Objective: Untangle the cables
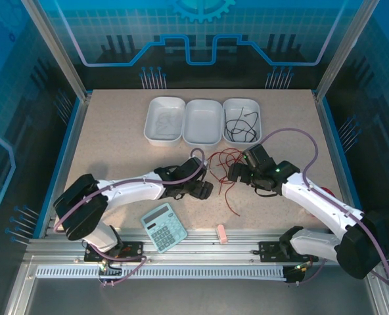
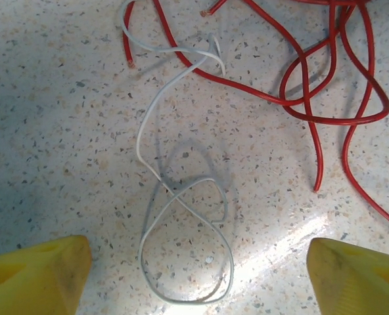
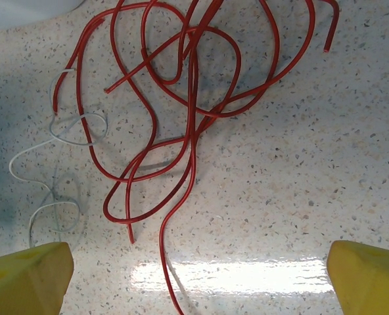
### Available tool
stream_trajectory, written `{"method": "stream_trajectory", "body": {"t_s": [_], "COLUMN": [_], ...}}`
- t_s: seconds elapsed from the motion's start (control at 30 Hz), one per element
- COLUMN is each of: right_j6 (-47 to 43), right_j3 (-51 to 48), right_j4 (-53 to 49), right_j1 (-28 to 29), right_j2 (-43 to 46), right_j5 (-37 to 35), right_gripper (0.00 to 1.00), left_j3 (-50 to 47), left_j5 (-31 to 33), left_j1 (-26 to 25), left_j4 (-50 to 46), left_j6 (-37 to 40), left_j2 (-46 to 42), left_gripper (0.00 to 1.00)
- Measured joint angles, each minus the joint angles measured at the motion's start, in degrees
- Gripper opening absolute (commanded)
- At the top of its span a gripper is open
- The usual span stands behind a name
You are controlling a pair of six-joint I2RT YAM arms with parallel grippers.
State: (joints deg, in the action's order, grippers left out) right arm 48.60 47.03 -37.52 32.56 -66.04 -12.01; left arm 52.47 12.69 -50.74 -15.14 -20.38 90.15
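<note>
We saw the left gripper (image 1: 204,189) and the right gripper (image 1: 236,172) facing each other near the middle of the table (image 1: 115,144), with the red cables (image 1: 223,161) lying loose between them. One red end trailed toward the near edge.

In the left wrist view, the left gripper (image 2: 200,275) stood wide open above the tabletop, its yellow fingers (image 2: 43,270) far apart and holding nothing. A thin white cable (image 2: 142,134) lay between them in a figure-of-eight loop. Its far end ran up over the red cables (image 2: 326,85), which spread to the right.

In the right wrist view, the right gripper (image 3: 198,275) was also spread wide and empty, with its yellow fingers (image 3: 30,272) at the near corners. The red cables (image 3: 194,98) lay tangled beyond it, crossing one another many times. The white cable (image 3: 53,154) curled to their left and crossed a red strand.

Along the far side stood three white trays. The right tray (image 1: 258,125) held black cables (image 1: 240,126), the middle tray (image 1: 203,122) looked bare, and the left tray (image 1: 150,125) held a faint pale strand we could not make out well.

A calculator (image 1: 163,227) and a small pink block (image 1: 221,233) lay near the near edge.
</note>
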Motion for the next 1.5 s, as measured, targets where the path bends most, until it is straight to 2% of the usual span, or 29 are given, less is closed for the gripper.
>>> {"method": "stream_trajectory", "body": {"t_s": [0.07,0.23,0.5,0.53,0.67,0.77,0.93,1.2,1.5], "right_j6": [0.20,0.72,1.36,1.38,1.38,1.38,1.42,1.64,2.08], "right_j3": [0.00,0.00,-0.31,-0.33,-0.35,-0.35,-0.35,-0.35,-0.35], "right_j4": [0.02,0.04,0.11,0.09,0.13,0.15,0.22,0.48,1.09], "right_j1": [-0.02,-0.02,-0.02,-0.02,-0.02,-0.02,-0.02,-0.02,-0.02], "right_j2": [0.00,-0.20,-0.15,-0.13,-0.09,-0.09,-0.09,-0.37,-0.74], "right_j5": [0.02,0.04,0.04,0.04,0.04,0.04,0.04,0.20,0.31], "right_gripper": [1.00,1.00,1.00,1.00,1.00,1.00,1.00,1.00,1.00], "left_j3": [1.44,4.46,7.50,7.82,8.70,9.20,9.20,7.10,7.02], "left_j5": [0.48,0.76,0.57,0.50,0.35,0.42,2.12,3.91,4.04], "left_j1": [0.28,2.60,5.29,5.38,5.53,5.60,5.60,7.72,15.23], "left_j4": [-0.22,0.59,1.92,2.10,2.54,1.84,0.55,0.42,0.37], "left_j6": [0.79,1.53,2.58,2.60,2.64,2.62,2.73,2.36,2.75], "left_j2": [2.01,6.93,11.76,12.22,13.77,14.05,12.26,-0.90,-10.97], "left_gripper": [0.75,0.71,0.54,0.49,0.17,0.02,0.00,0.00,0.00]}}
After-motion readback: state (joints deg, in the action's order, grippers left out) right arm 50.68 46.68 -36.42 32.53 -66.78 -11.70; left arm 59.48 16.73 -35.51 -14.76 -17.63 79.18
